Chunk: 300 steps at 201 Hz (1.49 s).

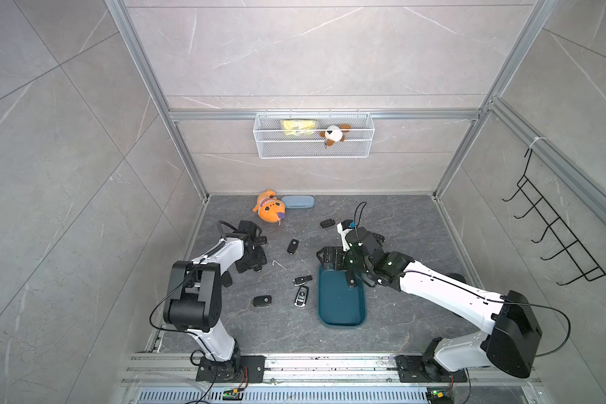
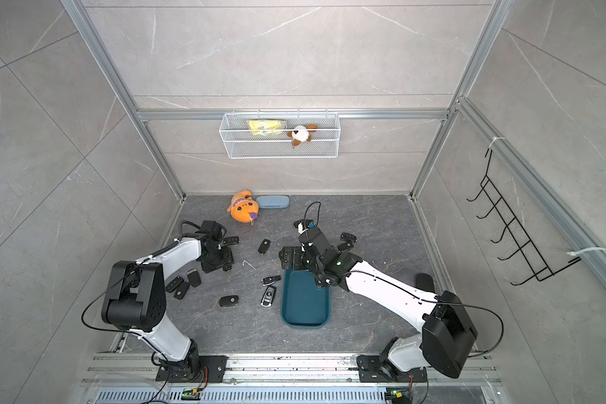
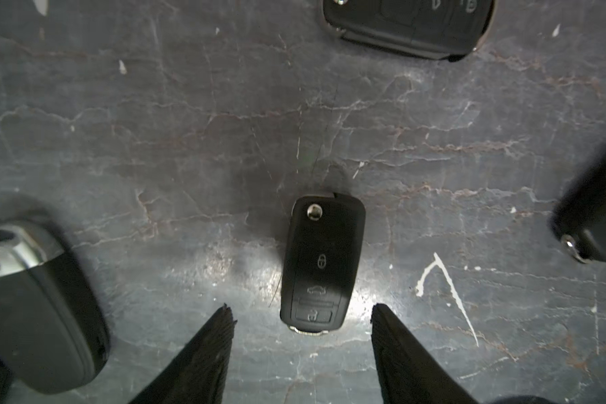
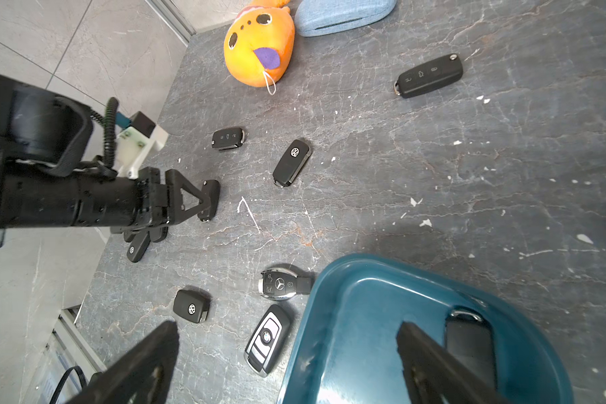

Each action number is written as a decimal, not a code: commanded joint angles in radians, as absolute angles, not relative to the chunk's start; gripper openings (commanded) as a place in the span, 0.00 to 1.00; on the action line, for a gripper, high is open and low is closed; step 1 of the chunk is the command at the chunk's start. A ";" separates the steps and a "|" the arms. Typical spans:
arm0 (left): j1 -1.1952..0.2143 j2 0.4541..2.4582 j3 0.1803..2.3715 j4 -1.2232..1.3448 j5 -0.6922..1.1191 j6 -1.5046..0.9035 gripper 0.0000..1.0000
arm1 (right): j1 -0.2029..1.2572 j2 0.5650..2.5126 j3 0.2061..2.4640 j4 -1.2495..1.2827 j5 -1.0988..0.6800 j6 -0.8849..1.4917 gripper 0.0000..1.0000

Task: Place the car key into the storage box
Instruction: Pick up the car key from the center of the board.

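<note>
1. My left hand [image 3: 300,309] hangs low over the surface [image 3: 154,140], fingers [image 3: 207,349] moderately apart and gripping nothing.
2. The car key [image 3: 322,262] lies flat on the surface, buttons up, its tail end between those fingertips with a gap on each side.
3. From above, that hand and the key under it are well apart from the storage box [image 1: 340,307], toward the box's 10 o'clock.
4. My right hand [image 4: 287,325] hovers wide and empty over the box's 12 o'clock end.
5. A second key [image 4: 469,346] lies inside the box, near its 1 o'clock corner.
</note>
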<state>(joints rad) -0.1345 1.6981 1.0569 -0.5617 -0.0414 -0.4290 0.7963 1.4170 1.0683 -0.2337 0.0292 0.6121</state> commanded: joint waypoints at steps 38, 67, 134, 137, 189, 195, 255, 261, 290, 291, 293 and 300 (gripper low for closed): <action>-0.126 1.777 1.105 -0.543 -0.025 -0.388 0.62 | 0.798 1.402 1.081 -0.268 0.043 0.587 0.99; -0.127 1.796 1.099 -0.538 -0.020 -0.390 0.57 | 0.796 1.413 1.091 -0.276 0.048 0.583 0.99; -0.127 1.791 1.097 -0.540 -0.002 -0.387 0.31 | 0.797 1.418 1.108 -0.311 0.044 0.576 0.99; -0.127 1.787 1.097 -0.541 0.000 -0.386 0.30 | 0.796 1.415 1.106 -0.311 0.046 0.575 0.99; -0.157 1.684 1.085 -0.591 0.013 -0.457 0.26 | 0.789 1.380 1.073 -0.324 0.042 0.564 0.99; -0.169 1.663 1.083 -0.597 0.012 -0.469 0.26 | 0.787 1.374 1.068 -0.325 0.039 0.562 0.99; -0.388 1.521 1.108 -0.676 -0.047 -0.640 0.26 | 0.746 1.296 1.003 -0.354 0.000 0.558 0.99; -0.417 1.514 1.117 -0.684 -0.059 -0.660 0.26 | 0.740 1.285 0.997 -0.360 0.000 0.557 0.99; -0.552 1.509 1.172 -0.711 -0.107 -0.742 0.26 | 0.707 1.220 0.957 -0.397 -0.002 0.552 0.99; -0.557 1.510 1.175 -0.712 -0.111 -0.745 0.26 | 0.706 1.218 0.956 -0.398 -0.003 0.551 0.99; -0.567 1.512 1.180 -0.715 -0.114 -0.750 0.26 | 0.703 1.213 0.951 -0.399 -0.003 0.552 0.99; -0.601 1.518 1.197 -0.723 -0.131 -0.766 0.26 | 0.694 1.196 0.938 -0.405 -0.005 0.552 0.99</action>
<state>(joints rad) -0.5190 1.5391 1.1225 -0.6716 -0.0681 -0.6640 0.7193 1.2579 0.9775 -0.3496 0.0059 0.5709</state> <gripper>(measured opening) 0.350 0.992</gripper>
